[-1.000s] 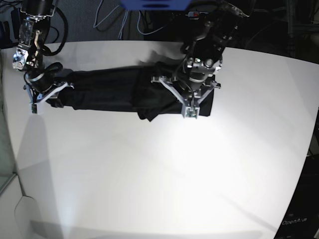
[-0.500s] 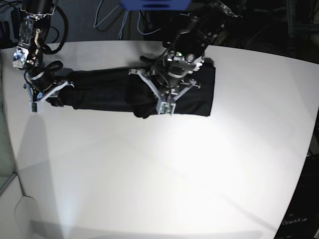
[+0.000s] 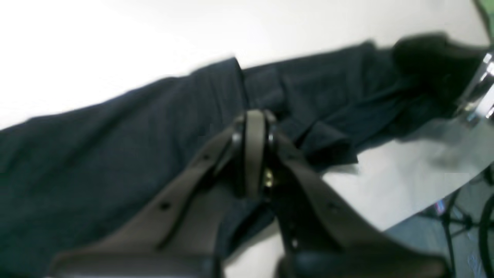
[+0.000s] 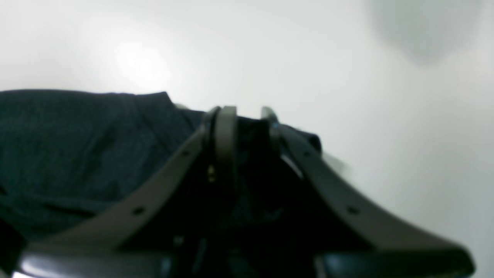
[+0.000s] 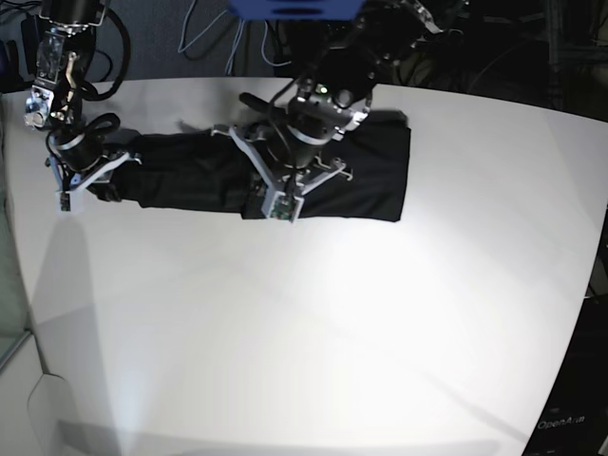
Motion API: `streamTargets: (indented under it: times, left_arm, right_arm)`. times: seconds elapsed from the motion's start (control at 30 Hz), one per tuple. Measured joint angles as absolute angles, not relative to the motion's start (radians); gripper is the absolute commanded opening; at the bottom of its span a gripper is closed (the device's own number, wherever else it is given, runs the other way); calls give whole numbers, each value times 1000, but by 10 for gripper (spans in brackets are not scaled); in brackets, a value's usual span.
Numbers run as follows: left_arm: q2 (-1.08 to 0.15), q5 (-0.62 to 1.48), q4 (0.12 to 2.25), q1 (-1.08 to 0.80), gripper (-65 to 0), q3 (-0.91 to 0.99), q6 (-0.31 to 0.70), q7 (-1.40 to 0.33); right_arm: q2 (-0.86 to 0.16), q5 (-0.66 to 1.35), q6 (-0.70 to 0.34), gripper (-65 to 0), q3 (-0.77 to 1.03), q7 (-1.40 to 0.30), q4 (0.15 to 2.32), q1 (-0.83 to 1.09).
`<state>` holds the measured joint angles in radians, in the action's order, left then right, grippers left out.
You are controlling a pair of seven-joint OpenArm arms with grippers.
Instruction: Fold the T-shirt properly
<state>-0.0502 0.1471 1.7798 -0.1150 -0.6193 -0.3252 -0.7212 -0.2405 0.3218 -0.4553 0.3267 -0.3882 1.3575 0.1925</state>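
The left fingers [image 5: 276, 211] are closed over the long T-shirt [image 5: 380, 176]; the right fingers [image 5: 65, 199] pinch its far end.

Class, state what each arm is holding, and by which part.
Right gripper pinches the black knit long-sleeved T-shirt at its end; the left gripper is shut, seemingly empty.

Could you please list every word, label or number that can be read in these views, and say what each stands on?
"OpenArm": faint pale lettering on the dark panel at the base view's lower right corner; its ending is unclear.
The T-shirt is plain black, with no print.
Both wrist views are blurred and show no text.
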Motion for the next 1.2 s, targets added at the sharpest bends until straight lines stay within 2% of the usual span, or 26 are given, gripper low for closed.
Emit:
streamTargets:
  times: [0.2,0.3,0.5,0.87,0.97,1.07,1.2]
  left_arm:
    - [-112,147,1802,-143,-650,-512,-325,-715]
    - [-170,147,1800,-206,-650,-441,-326,-728]
    - [-208,150,1762,-234,-650,-336,-321,-714]
    - [-213,147,1739,-254,-650,-320,-321,-713]
    - [-213,147,1734,-251,-650,-319,-321,-713]
    - [-214,147,1734,-251,-650,-319,-321,-712]
    - [-215,147,1734,-251,-650,-320,-321,-709]
  right_arm:
    - [-242,322,-455,-559,327,-390,1359,192]
    - [-244,313,-456,-559,327,-421,1385,194]
    - [-252,289,-456,-555,324,-482,1455,215]
    - [-257,291,-456,-552,327,-479,1466,212]
    - [-257,291,-456,-512,332,-479,1468,208]
    - [-255,290,-456,-444,368,-479,1471,206]
    - [-281,286,-456,-432,363,-489,1519,218]
